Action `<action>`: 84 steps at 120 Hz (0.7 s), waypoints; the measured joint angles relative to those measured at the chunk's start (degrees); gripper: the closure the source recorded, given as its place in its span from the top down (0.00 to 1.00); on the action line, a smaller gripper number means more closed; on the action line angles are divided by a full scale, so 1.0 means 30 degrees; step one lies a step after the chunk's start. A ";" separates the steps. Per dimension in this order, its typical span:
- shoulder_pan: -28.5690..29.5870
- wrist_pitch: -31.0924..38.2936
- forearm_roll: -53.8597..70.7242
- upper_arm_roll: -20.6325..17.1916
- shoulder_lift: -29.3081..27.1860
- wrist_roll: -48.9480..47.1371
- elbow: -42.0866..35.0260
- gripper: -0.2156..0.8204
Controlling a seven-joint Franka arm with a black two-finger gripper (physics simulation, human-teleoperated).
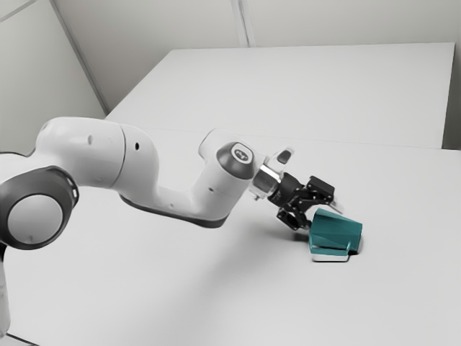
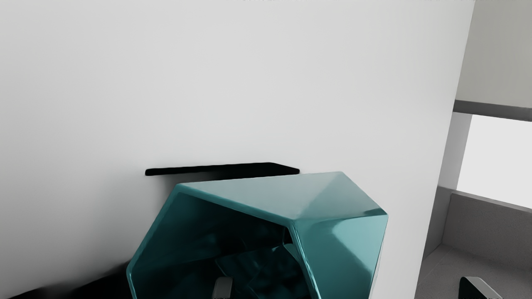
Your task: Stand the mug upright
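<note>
The teal mug is lying on its side on the pale bench, just beyond the hand, which is reaching in from the exterior view's left at the end of the arm. The mug's open mouth is facing the hand, and its base is pointing away toward the exterior view's right. The hand is holding its fingers wide apart, clamping nothing. In the wrist view, one fingertip is showing in front of the dark mouth, and the other is standing outside the mug, well clear of its faceted outer wall, so that side wall is sitting between the two. Whether the first is reaching inside the mouth, I am not able to tell. A black strip is running along the bench just beside the mug
</note>
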 joint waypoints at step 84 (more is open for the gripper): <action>-0.0042 0.0115 -0.0807 -0.0379 -0.1748 0.1933 0.0115 0.05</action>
